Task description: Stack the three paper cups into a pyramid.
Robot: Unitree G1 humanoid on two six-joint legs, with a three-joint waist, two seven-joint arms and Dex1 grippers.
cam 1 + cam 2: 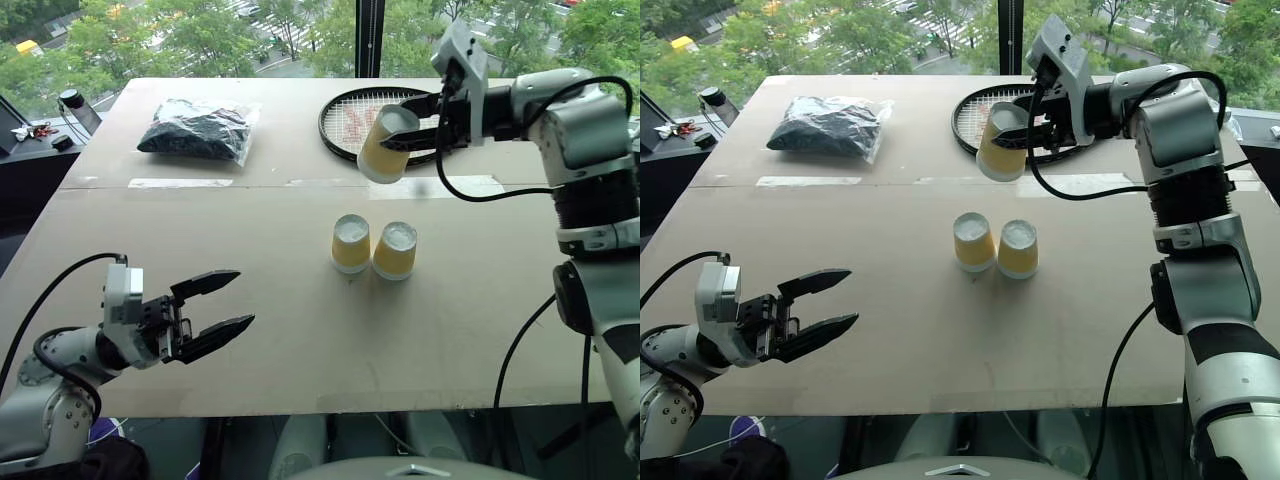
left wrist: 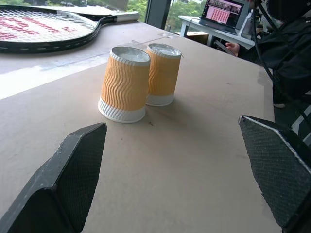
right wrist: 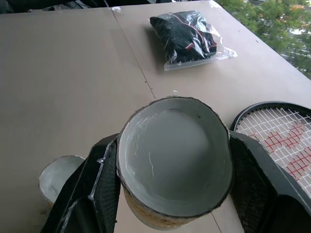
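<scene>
Now, from the head camera: a wide tan cardboard-coloured tabletop [image 1: 300, 330] runs up to a window with green trees beyond, a pale tape strip crossing it. Two small yellow-orange ribbed paper cups [image 1: 372, 247] stand upside down, touching side by side, mid-table. The right gripper [image 1: 412, 125] hangs high over the far side, its black fingers pinching a third yellow paper cup [image 1: 385, 143], tilted, in the air above the rim of a black-framed racket [image 1: 352, 122] lying flat. A clear bag of dark cloth [image 1: 197, 130] sits far left, well apart. The left gripper [image 1: 228, 302] hovers low near the front edge, fingers spread wide, nothing between them; bare board lies between it and the pair.

Left wrist camera: the standing pair ahead of the spread fingers [image 2: 77, 170], racket behind, a person's dark sleeve [image 2: 291, 58] and a laptop [image 2: 221, 12] past the table's edge.

Right wrist camera: the held cup's white base fills the grip, one standing cup [image 3: 60, 179] below.
</scene>
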